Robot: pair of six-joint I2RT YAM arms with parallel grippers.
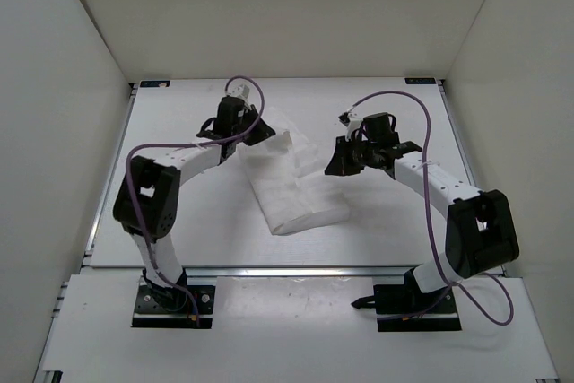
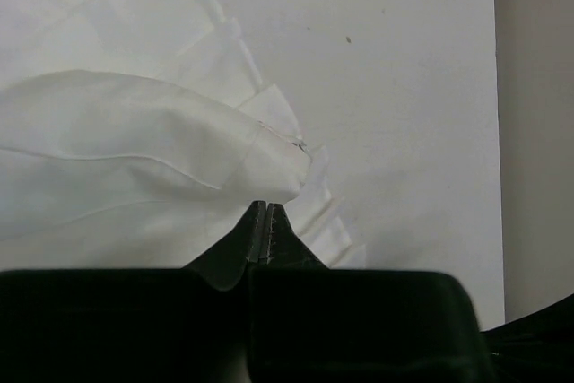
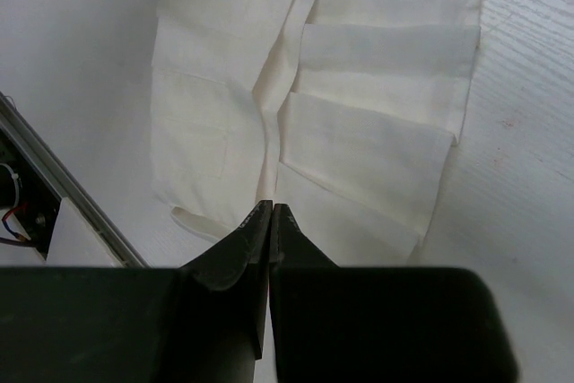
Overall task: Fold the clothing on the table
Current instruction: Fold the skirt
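The table (image 1: 188, 230) is a flat white surface that fills the middle of the overhead view, with both arms reaching out over it. The clothing (image 1: 291, 187) lies about at its centre, between the two arms. It is a white, wrinkled strip running from the far left down toward the near right, with stacked pleat-like folds along one side. Most of it rests flat. The far-left end is raised off the table in a rounded, billowing fold.

The left gripper (image 1: 260, 132) is at that raised far-left end. In its wrist view the jaws are pressed together, and the lower edge of the lifted fold runs right down into the fingertips (image 2: 254, 221), so it looks pinched there.

The right gripper (image 1: 334, 169) is on the right side of the clothing, pointing toward it. Its jaws are fully closed with nothing between them, and the tips sit over the cloth's edge, above the flat pleats.
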